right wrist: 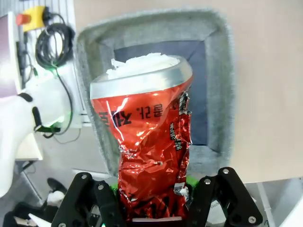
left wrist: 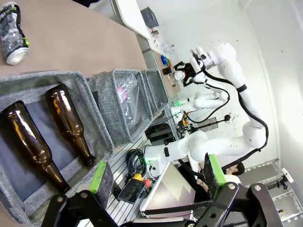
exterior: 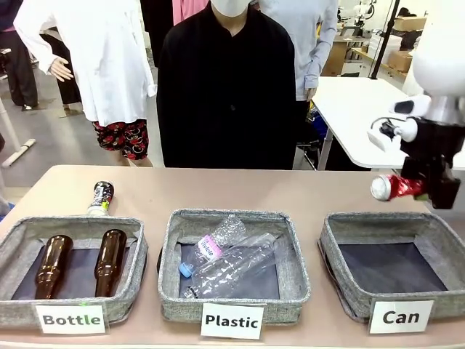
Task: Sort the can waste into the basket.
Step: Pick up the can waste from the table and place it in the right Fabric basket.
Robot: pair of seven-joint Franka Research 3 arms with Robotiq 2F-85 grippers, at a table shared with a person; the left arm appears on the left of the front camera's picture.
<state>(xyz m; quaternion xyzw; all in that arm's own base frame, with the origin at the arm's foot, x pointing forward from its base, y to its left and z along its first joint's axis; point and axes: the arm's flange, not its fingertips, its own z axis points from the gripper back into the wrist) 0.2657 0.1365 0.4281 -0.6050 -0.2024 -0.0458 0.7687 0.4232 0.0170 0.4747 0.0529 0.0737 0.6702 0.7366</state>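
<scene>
Crushed can [exterior: 392,187] aloft, above rightmost basket [exterior: 378,220]

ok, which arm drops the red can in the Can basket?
Right: the right end effector holds the red can above the Can basket; left end effector sits open by the Bottle basket.

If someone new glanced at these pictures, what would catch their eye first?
The right tool grips a crushed red can in the air over the Can basket at the right. A silver and black can lies on the table behind the Bottle basket, at the left.
</scene>
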